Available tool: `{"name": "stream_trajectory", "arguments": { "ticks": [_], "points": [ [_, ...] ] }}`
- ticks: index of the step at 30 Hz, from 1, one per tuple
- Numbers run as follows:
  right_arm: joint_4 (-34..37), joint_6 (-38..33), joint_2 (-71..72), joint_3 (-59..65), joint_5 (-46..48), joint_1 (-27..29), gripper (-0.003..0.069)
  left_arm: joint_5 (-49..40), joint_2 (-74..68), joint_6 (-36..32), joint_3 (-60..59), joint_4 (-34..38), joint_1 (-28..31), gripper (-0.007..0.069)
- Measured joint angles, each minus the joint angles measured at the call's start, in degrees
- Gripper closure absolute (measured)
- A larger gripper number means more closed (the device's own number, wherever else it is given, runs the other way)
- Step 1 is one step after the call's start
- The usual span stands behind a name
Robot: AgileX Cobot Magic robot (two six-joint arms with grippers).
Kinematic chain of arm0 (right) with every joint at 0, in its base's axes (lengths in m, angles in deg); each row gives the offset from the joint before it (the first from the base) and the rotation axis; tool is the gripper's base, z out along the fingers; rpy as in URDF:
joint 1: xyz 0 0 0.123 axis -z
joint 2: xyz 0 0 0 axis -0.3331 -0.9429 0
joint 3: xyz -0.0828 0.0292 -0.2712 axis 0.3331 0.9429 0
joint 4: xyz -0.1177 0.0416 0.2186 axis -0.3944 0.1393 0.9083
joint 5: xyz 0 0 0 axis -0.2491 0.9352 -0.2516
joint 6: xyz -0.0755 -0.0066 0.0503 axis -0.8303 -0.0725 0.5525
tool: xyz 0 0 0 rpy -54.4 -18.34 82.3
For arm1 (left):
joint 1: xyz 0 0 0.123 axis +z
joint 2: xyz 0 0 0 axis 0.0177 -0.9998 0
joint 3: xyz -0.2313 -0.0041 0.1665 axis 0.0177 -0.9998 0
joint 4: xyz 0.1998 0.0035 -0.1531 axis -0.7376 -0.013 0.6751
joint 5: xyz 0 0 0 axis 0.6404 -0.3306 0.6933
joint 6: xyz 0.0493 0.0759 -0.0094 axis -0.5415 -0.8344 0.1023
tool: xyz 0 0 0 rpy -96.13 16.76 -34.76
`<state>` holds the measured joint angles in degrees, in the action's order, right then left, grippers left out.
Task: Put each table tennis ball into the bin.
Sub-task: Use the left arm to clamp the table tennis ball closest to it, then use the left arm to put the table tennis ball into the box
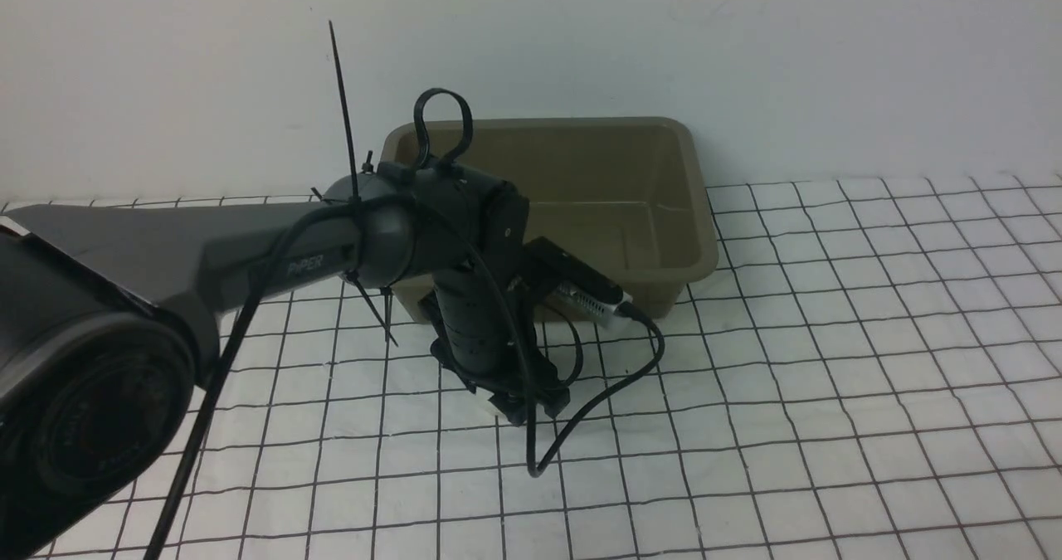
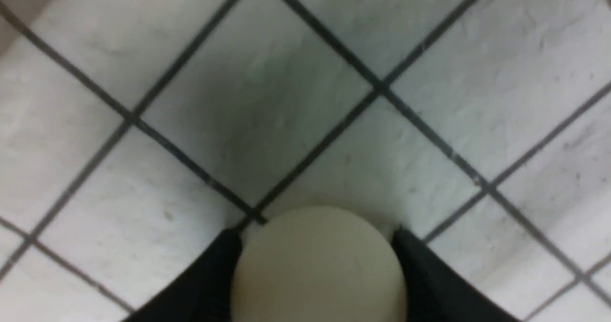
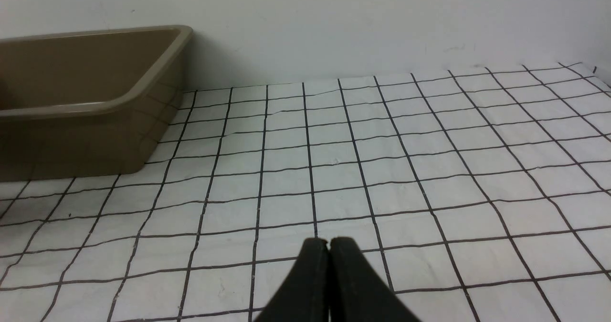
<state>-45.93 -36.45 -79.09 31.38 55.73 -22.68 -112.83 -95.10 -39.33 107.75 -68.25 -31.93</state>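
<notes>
Lettering: "PiPER" on side of L arm (image 1: 286, 245), legible in front view; faint markings on its round black joint cap (image 1: 112, 427), too dim to read.
Bin: qty 1, olive-brown, upright, open top, on white sheet w/ dark grid lines (image 1: 796, 394); the bin (image 1: 543, 303) is the landmark.
Ball: qty 1 visible, white ball (image 2: 320, 269), outside bin, on its near side, btwn L fingertips; no. inside bin can't be told, arm hides part of interior.
L gripper: qty 1, L gripper (image 2: 319, 255) closing on ball, a finger at each side, tips pointing down, in front of bin.
R gripper: qty 1, R gripper (image 3: 328, 245) closed, fingertips together, only seen in R wrist view.
Wall: qty 1, plain pale wall (image 1: 830, 62) behind bin.
</notes>
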Motion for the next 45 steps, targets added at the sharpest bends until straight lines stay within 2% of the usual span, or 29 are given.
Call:
{"name": "stream_trajectory", "arguments": {
  "ticks": [2, 7, 11, 14, 18, 26, 32, 37, 45],
  "points": [
    [0.00, 0.00, 0.00, 0.00, 0.00, 0.00, 0.0676, -1.61, 0.07, 0.00, 0.15, 0.00, 0.00, 0.0280],
    [0.00, 0.00, 0.00, 0.00, 0.00, 0.00, 0.0676, -9.24, 1.84, -0.41, 3.40, -0.13, 0.00, 0.0280],
    [0.00, 0.00, 0.00, 0.00, 0.00, 0.00, 0.0676, -16.49, 5.36, -1.22, 10.18, -0.27, 0.00, 0.0280],
    [0.00, 0.00, 0.00, 0.00, 0.00, 0.00, 0.0676, -17.88, 7.43, -1.60, 16.50, -1.39, 0.00, 0.0280],
    [0.00, 0.00, 0.00, 0.00, 0.00, 0.00, 0.0676, -14.42, 7.87, -1.70, 21.98, -5.25, 0.00, 0.0280],
    [0.00, 0.00, 0.00, 0.00, 0.00, 0.00, 0.0676, -6.12, 3.08, -1.70, 22.71, -11.61, 0.83, 0.0280],
    [0.00, 0.05, 0.00, 0.00, 0.00, 0.00, 0.0676, -2.64, -1.68, -1.70, 22.71, -12.70, 1.98, 0.0280],
    [0.00, 0.05, 0.00, 0.00, 0.00, 0.00, 0.0676, 0.03, -2.57, -1.70, 22.71, -12.76, 2.15, 0.0252],
    [0.00, 0.05, 0.00, 0.00, 0.00, 0.00, 0.0676, 0.84, -2.68, -1.37, 22.71, -12.76, 2.15, 0.0237]
  ]
}}
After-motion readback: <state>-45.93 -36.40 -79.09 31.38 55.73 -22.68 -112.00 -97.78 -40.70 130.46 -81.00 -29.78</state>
